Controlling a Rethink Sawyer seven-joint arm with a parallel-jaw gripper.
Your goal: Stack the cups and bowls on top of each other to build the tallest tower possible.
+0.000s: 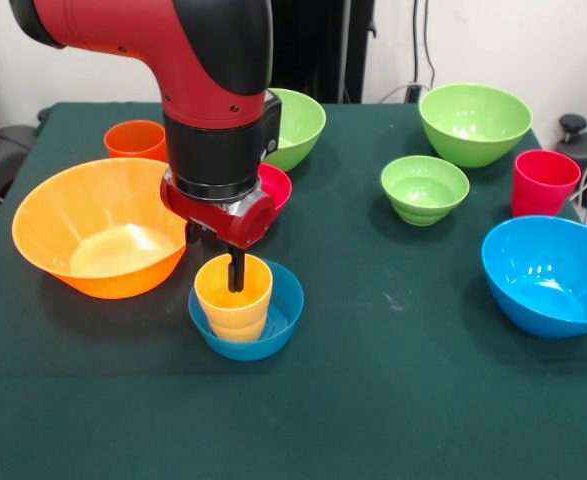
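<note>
The arm [188, 60] came down from above over the green-covered table [393, 400], and its gripper [235, 272] reached into the mouth of the yellow cup [234, 300]. One dark finger [236, 270] was seen inside the cup, and the gripper was open, not clenched on the cup wall. The yellow cup stood upright inside the small blue bowl [258, 325], near the front middle of the table. The very wide orange bowl [98, 240] sat just beside that pair, on the picture's left. The orange cup [135, 140] stood behind the wide bowl, apart from it. The small red bowl [276, 186] showed partly behind the wrist, with a big green bowl [298, 125] behind it. The second big green bowl [475, 122] sat at the far right, the small green bowl [425, 188] in front of it. The red cup [545, 182] stood upright near the right edge, and the big blue bowl [551, 272] lay in front of it. Apart from the cup in the small blue bowl, every piece stood singly.
</note>
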